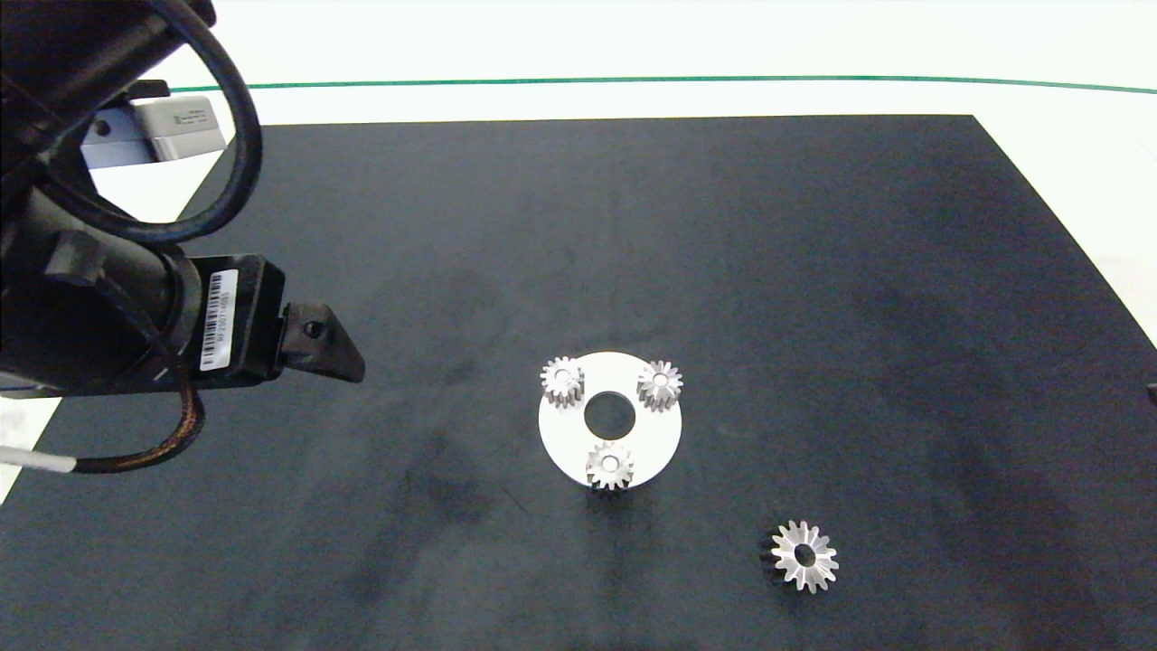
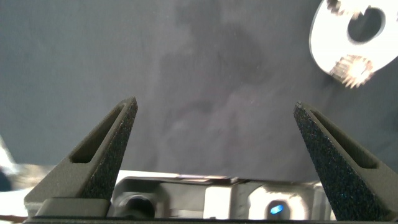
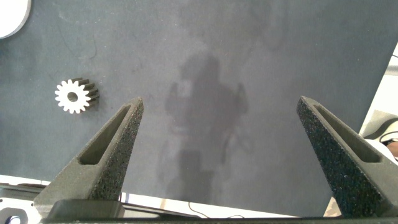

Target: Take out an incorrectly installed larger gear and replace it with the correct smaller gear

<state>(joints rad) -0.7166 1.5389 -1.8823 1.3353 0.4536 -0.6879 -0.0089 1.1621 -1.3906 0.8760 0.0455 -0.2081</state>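
A flat white round disc (image 1: 653, 445) with a centre hole lies on a black mat (image 1: 723, 253) — a green line (image 1: 633, 80) crosses the white surface beyond.

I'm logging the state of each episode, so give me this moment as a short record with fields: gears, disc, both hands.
disc: white disc with centre hole, on the black mat
gears on disc: three small gears, one near each edge
larger gear: larger gear lies on the mat, off the disc, towards the right arm's side
left hand: left hand open, empty, above the mat beside the disc
right hand: right hand open, empty, over bare mat
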